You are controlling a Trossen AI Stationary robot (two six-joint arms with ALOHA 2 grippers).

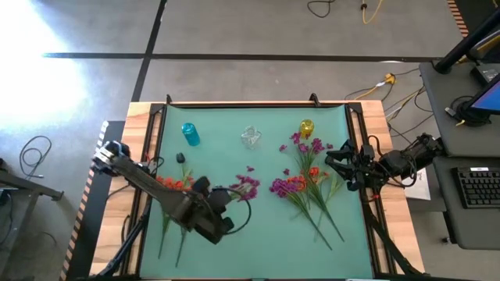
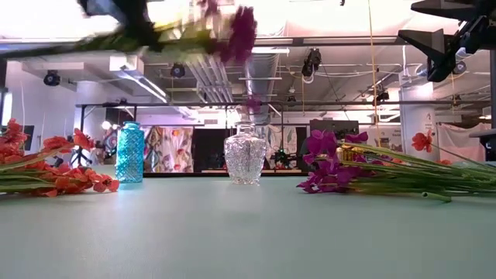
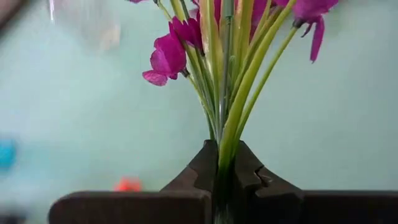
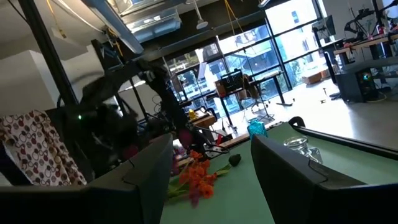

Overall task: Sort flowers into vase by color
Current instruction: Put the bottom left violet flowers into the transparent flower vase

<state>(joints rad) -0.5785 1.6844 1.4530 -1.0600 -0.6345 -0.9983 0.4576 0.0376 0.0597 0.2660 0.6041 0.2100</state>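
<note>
My left gripper (image 3: 225, 152) is shut on a bunch of magenta flowers (image 1: 247, 185), held up above the green mat left of centre; in the low view the bunch (image 2: 232, 31) is a blur near the top. Orange flowers (image 1: 173, 183) lie on the mat at the left, stems toward the near edge. A mixed pile of magenta and orange flowers (image 1: 301, 181) lies at the right. Blue vase (image 1: 190, 134), clear vase (image 1: 250, 137) and yellow vase (image 1: 306, 127) stand in a row at the far side. My right gripper (image 4: 211, 177) waits open at the table's right edge. My left gripper pinches several green stems (image 3: 227, 134) of the magenta bunch between its two fingers, well below the blooms. The stems run on past the fingertips to the blooms (image 3: 168, 56). The bunch is lifted clear of the mat.
A small dark bud (image 1: 181, 158) lies near the blue vase. The middle of the mat (image 1: 258, 234) toward the near edge is bare. Wooden rails and a dark frame (image 1: 156, 117) border the mat. The right arm (image 1: 367, 165) hangs over the right rail.
</note>
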